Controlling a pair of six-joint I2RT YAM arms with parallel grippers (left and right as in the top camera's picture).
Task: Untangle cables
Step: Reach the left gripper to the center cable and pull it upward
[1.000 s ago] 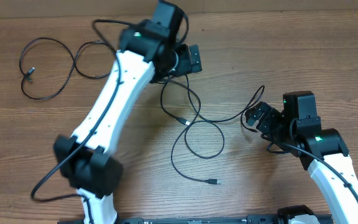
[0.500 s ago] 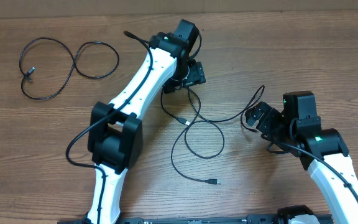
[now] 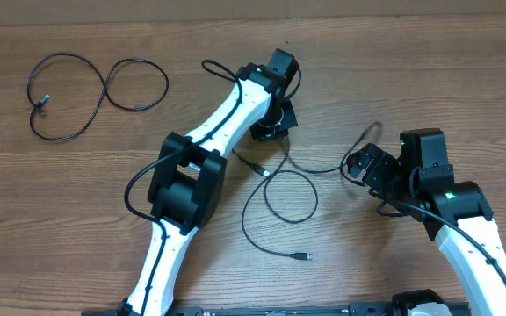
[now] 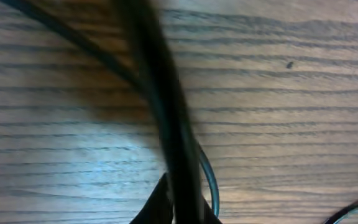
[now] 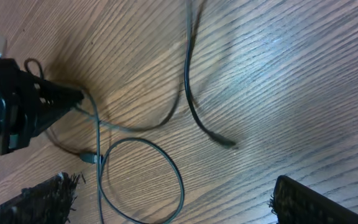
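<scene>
Lying at frame centre, the tangled cables [image 3: 314, 200] are looping over the table [image 3: 411, 70]. The left gripper [image 3: 271, 132] is clamping their upper strand. A separate cable [image 3: 105, 88] is resting upper left. The right gripper [image 3: 360, 167] is hovering at right, jaws apart.

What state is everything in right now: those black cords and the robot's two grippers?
middle cables: loosely looped over each other, one end pinched
far-left cable: lying alone in a figure-eight, untouched
left gripper: shut on the middle cables
right gripper: open, holding nothing
</scene>
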